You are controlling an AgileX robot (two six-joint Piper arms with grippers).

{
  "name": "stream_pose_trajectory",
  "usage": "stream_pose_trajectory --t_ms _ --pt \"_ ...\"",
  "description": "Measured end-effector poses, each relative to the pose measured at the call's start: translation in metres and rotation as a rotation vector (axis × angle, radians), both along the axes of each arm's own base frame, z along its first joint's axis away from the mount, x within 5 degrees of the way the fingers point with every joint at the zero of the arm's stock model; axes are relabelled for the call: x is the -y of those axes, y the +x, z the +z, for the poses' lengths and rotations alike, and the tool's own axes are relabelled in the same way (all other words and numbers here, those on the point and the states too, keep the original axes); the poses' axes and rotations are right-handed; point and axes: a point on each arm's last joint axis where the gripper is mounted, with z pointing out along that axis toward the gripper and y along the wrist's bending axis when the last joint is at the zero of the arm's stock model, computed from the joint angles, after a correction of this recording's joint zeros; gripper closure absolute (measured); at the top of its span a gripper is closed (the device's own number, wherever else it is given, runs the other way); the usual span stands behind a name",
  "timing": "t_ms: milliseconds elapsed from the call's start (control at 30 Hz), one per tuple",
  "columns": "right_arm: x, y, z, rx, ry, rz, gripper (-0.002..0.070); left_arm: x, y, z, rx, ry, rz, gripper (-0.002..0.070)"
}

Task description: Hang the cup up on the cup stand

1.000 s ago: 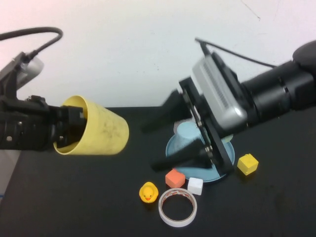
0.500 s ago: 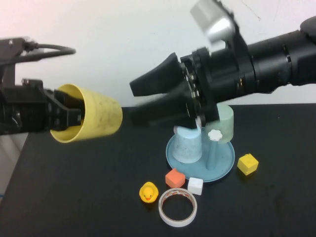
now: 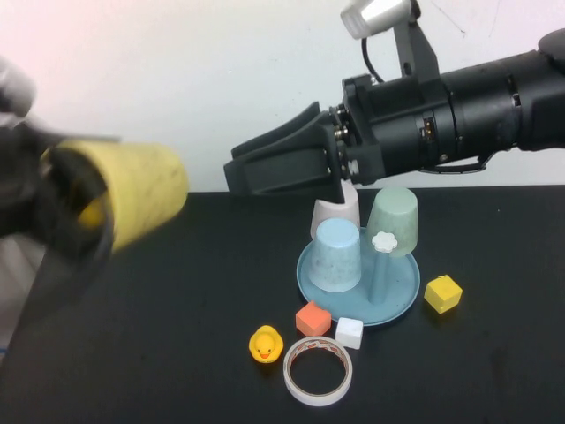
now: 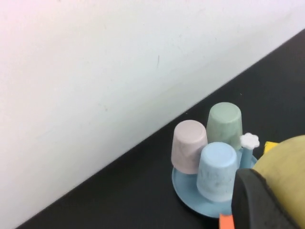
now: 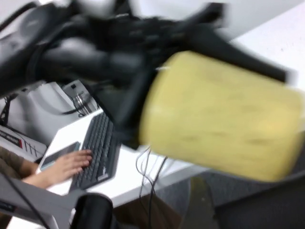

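High view: left gripper (image 3: 75,208) fingers grasp the yellow cup (image 3: 132,199) mid-air; right gripper (image 3: 243,172) fingers spread, empty, above the cup stand (image 3: 402,296).

A plain yellow plastic tumbler (image 3: 132,190) carries faint dark smudges. The round light-blue plastic cup stand (image 3: 402,299) bears a white flower-shaped cap (image 3: 384,240), a speckled light-blue cup (image 3: 336,256), a pale green cup (image 3: 395,220) and a pale pink cup (image 3: 335,215). The counter (image 3: 159,353) is black. Nearby: a yellow rubber duck (image 3: 265,344), orange cube (image 3: 312,319), white cube (image 3: 349,332), yellow cube (image 3: 442,293), and white tape roll (image 3: 318,371) edged red.
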Motion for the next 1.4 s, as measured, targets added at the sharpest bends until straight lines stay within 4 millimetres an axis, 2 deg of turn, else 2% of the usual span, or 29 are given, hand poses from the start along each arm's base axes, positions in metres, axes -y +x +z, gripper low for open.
stream_pose_trajectory --t_ms 100,167,233,333,400,533,733,967,1067,1167,1300,1400 --pt "0.001 -0.001 -0.003 0.013 -0.036 0.008 0.0227 -0.006 -0.029 -0.008 0.001 -0.039 0.046 0.0634" --pt "0.001 -0.001 -0.006 0.012 -0.068 0.012 0.0251 -0.009 -0.044 -0.02 -0.082 -0.114 0.094 0.0634" --pt "0.002 -0.001 -0.01 -0.002 -0.109 0.012 0.028 -0.011 -0.05 -0.034 -0.198 -0.159 0.132 0.0634" --pt "0.003 0.0 -0.014 -0.016 -0.158 -0.004 0.0322 -0.011 -0.047 -0.057 -0.416 -0.12 0.155 0.0634" --pt "0.003 0.001 -0.016 -0.022 -0.177 -0.011 0.034 -0.01 -0.039 -0.075 -0.565 -0.06 0.154 0.0634" --pt "0.004 0.001 -0.017 -0.022 -0.194 -0.014 0.0369 -0.006 -0.012 -0.096 -0.757 0.035 0.131 0.0634" --pt "0.005 0.001 -0.019 -0.016 -0.212 -0.01 0.0416 0.009 0.038 -0.112 -0.853 0.194 0.095 0.0634" --pt "0.006 0.001 -0.021 -0.002 -0.239 -0.003 0.0435 0.062 0.083 -0.146 -0.902 0.483 0.076 0.0634" --pt "0.006 0.0 -0.023 0.007 -0.261 0.001 0.0436 0.083 0.097 -0.169 -0.936 0.536 0.049 0.0634" --pt "0.007 0.0 -0.026 0.015 -0.291 0.004 0.0437 0.096 0.106 -0.191 -0.956 0.553 0.038 0.0634" --pt "0.009 0.001 -0.03 0.031 -0.335 0.004 0.0437 0.103 0.115 -0.224 -0.972 0.567 0.049 0.0634" --pt "0.01 0.001 -0.031 0.039 -0.354 0.004 0.0437 0.105 0.121 -0.24 -0.963 0.563 0.065 0.0634"
